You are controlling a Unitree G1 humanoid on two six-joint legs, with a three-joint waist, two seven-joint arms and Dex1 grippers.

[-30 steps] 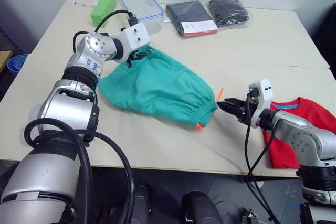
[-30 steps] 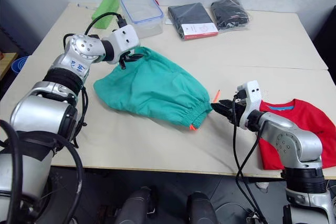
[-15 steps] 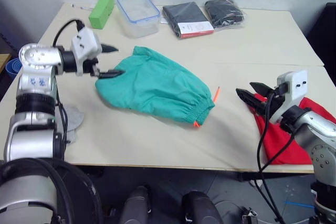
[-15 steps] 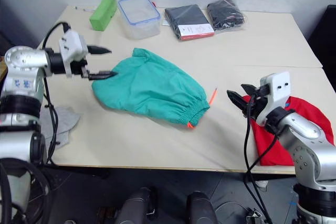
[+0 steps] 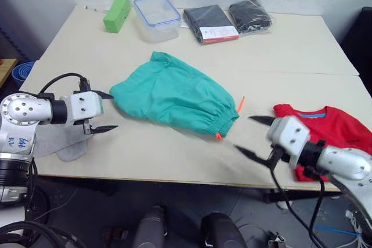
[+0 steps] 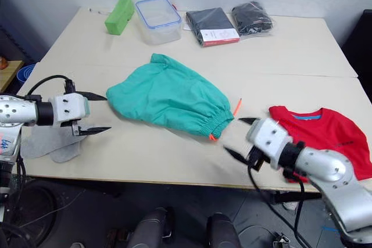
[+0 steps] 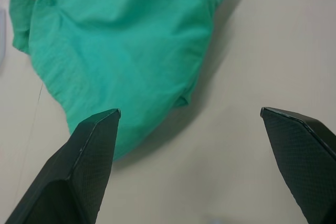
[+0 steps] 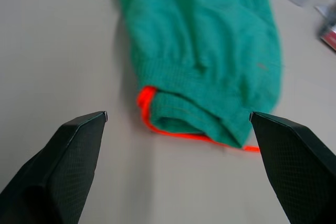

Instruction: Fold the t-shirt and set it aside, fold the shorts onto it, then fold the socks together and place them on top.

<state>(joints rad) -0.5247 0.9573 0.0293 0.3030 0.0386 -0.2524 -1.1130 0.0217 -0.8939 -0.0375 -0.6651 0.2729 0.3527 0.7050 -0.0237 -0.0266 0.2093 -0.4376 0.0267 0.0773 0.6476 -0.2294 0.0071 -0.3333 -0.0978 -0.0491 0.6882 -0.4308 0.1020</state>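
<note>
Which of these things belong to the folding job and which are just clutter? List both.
Job things:
- the shorts
- the t-shirt
- the socks, at the table's left edge

Lying about:
- green block
- clear lidded container
- two black packaged clothes

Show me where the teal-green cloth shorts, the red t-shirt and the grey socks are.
teal-green cloth shorts (image 5: 174,94), left eye view, middle of fabric
red cloth t-shirt (image 6: 325,132), right eye view, chest area
light grey knit socks (image 6: 43,143), right eye view, middle
</note>
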